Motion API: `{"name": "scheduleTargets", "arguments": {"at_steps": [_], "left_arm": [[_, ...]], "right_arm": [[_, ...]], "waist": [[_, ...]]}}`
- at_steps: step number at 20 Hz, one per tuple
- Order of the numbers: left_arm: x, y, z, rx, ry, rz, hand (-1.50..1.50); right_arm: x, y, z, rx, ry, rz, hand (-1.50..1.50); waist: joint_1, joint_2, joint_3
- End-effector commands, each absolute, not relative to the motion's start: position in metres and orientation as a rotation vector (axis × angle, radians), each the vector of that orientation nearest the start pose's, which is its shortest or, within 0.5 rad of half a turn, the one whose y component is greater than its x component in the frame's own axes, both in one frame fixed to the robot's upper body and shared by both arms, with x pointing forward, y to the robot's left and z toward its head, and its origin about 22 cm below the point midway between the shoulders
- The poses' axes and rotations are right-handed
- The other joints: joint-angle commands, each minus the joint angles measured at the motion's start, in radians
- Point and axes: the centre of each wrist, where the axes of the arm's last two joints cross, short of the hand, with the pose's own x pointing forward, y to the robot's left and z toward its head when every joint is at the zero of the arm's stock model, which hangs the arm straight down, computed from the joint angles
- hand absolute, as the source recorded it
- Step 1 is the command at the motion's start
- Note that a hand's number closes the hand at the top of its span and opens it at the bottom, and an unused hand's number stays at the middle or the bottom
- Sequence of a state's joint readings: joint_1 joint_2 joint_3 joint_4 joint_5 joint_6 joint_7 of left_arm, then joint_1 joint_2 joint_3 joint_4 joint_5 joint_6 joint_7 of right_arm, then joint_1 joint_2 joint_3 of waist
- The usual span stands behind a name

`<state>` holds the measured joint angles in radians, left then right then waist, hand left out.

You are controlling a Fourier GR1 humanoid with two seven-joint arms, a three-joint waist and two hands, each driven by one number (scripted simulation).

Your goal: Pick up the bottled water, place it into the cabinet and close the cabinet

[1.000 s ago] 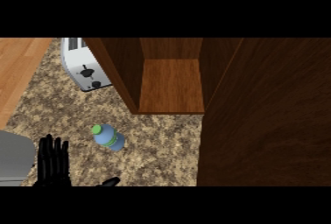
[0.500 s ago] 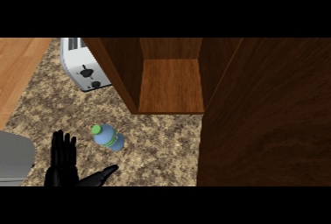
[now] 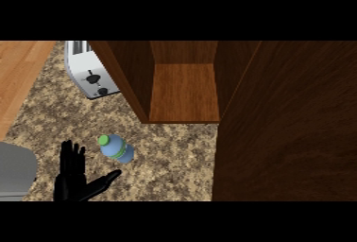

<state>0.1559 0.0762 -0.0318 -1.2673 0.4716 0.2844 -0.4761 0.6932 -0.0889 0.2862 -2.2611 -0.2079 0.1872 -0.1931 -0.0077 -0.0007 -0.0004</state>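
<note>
While the bottle (image 3: 116,149) is standing upright on the worktop (image 3: 174,156), green cap on top, it is sitting toward the near-left part of the stone surface, apart from the cabinet (image 3: 182,90) that is standing open beyond it. One black hand (image 3: 75,177) is showing at the near edge, just left of the bottle and not touching it, its fingers stretched straight and its thumb spreading out to the right beneath the bottle; it is holding nothing. Which hand this is I am not able to say for certain, though it is coming in at the view's left; no second hand is showing. As a judgement, the main risk is lying in the bottle's upright stance: a push from straight fingers could be tipping it over, away from the palm, before any grasp is closing. The cabinet's open door (image 3: 286,123), filling the right side, is also narrowing the way in, so a carried bottle could be knocking its edge or the shelf front. Counting: one bottle, one hand showing, one cabinet with one door, and one toaster (image 3: 89,71) standing at the far-left, partly hidden behind the cabinet wall.
</note>
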Motion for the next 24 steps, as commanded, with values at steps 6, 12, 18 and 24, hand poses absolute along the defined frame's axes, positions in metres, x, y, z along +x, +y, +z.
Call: {"name": "scheduleTargets", "arguments": {"at_steps": [6, 12, 18, 24], "left_arm": [[0.186, 0.267, -0.146, 0.116, -1.496, 0.586, -1.50], [0.198, 0.241, -0.153, 0.093, -1.495, 0.579, -1.50], [0.205, 0.252, -0.165, 0.063, -1.500, 0.607, -1.50], [0.230, 0.229, -0.162, -0.057, -1.498, 0.640, -1.50]], "right_arm": [[0.091, -0.225, 0.074, 0.330, -1.813, -0.044, -1.50], [0.083, -0.210, 0.069, 0.328, -1.827, -0.032, -1.50], [0.089, -0.223, 0.057, 0.323, -1.812, -0.055, -1.50], [0.095, -0.224, 0.059, 0.355, -1.825, -0.039, -1.50]], "waist": [[0.000, 0.001, 0.000], [-0.001, 0.000, 0.000], [0.000, 0.001, 0.000], [-0.009, 0.004, -0.001]]}}
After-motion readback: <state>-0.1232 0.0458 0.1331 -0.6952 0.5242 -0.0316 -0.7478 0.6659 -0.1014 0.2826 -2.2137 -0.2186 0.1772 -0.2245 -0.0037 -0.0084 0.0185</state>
